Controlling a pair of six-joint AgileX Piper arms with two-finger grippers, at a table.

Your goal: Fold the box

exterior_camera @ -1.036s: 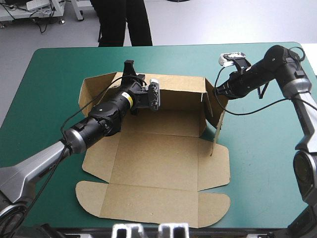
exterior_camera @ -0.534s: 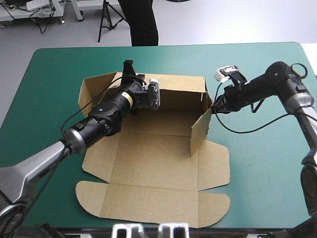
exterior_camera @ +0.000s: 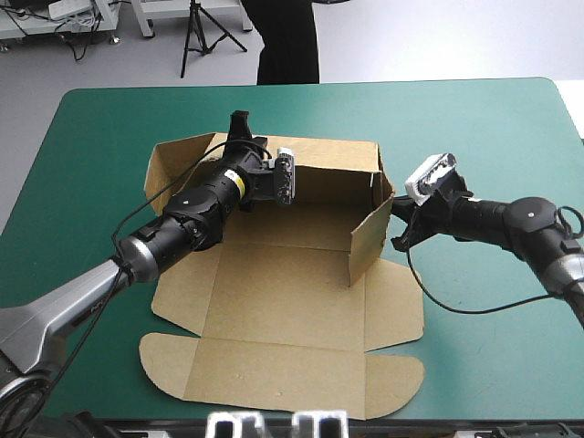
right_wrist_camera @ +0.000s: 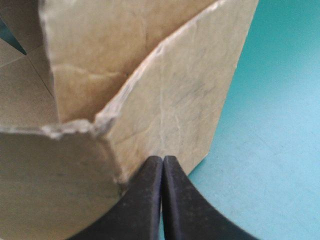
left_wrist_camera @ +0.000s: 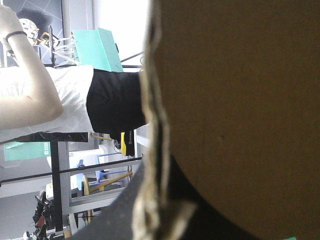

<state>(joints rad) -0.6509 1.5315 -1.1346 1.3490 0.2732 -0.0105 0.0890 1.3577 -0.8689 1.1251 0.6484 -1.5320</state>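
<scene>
Right gripper (right_wrist_camera: 162,159) (fingers together) against box (right_wrist_camera: 175,100) side wall, outer face.

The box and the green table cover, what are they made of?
The box looks like brown cardboard, dull and unprinted: it bends along creases, and its cut edge looks rough and fibrous in the right wrist view. The table cover is teal-green, smooth and matte, with no weave showing; rubber or plastic sheet perhaps, but that is only a guess.
</scene>
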